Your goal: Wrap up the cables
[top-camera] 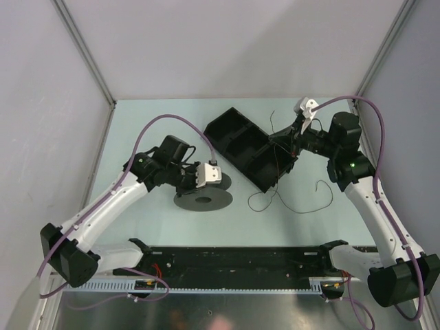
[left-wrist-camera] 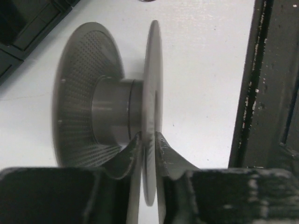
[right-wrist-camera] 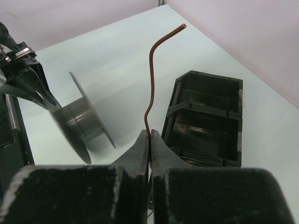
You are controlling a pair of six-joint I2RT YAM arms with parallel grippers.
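Left hand [left-wrist-camera: 148, 137] pinches the spool [left-wrist-camera: 110, 112] by one flange. Beyond it the cable [right-wrist-camera: 152, 70] trails slack over the desk [top-camera: 137, 117] — thin, light, springy, likely to kink — up to the right hand [right-wrist-camera: 149, 135], pressed together on it just below its free end; a sound hold.

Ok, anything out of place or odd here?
Nothing broken or spilled. The cable sprawls in loose loops on the table, and part seems to cross the black tray at its right end, where it could snag. The spool has a bare core.
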